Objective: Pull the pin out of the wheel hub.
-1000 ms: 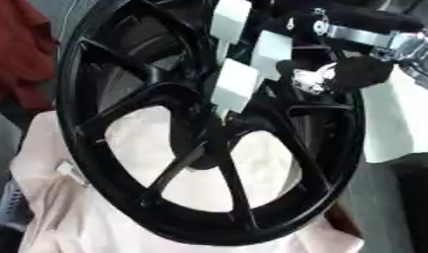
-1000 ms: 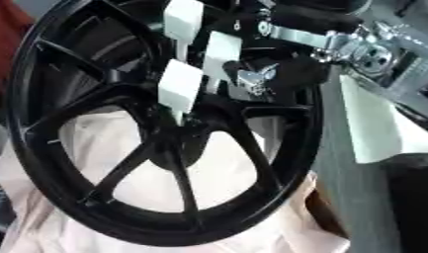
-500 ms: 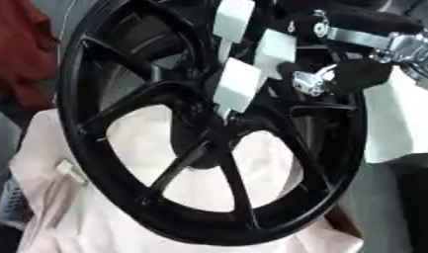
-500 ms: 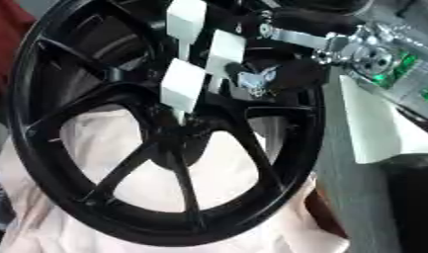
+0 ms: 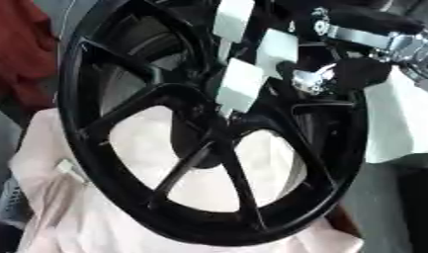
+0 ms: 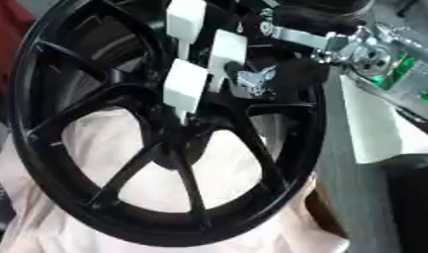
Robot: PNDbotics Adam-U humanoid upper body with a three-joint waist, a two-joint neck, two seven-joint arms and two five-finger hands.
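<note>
Wheel (image 5: pixel 122 148), black alloy w/ spokes, fills most of both views, standing tilted on a pale pinkish cloth (image 5: pixel 70 212) that shows through the gaps between spokes and bunches under the lower rim. Hub (image 6: pixel 187 143) sits roughly mid-frame where the spokes meet. Right hand (image 6: pixel 199 64) comes in from upper right, black arm w/ silver wrist joint (image 6: pixel 355 47), and reaches across the rim to the hub area. Its fingers, black w/ silver metal parts, point in from the right; three white blocky pin heads show, bunched close together, lowest one just above the hub. Can't tell whether the fingers are pinching anything; the pins themselves are plain to see, white heads on thin pale stems going into the hub. Small silver metallic part (image 5: pixel 310 81) shows beside the pin heads, on the hand side, over a spoke. White sheet (image 6: pixel 372 123) lies on the table to the right of the wheel, partly behind the rim. Green-lit device (image 6: pixel 407 74) at far right edge in the right eye view. Red fabric (image 5: pixel 22 49) at upper left, behind the wheel.
</note>
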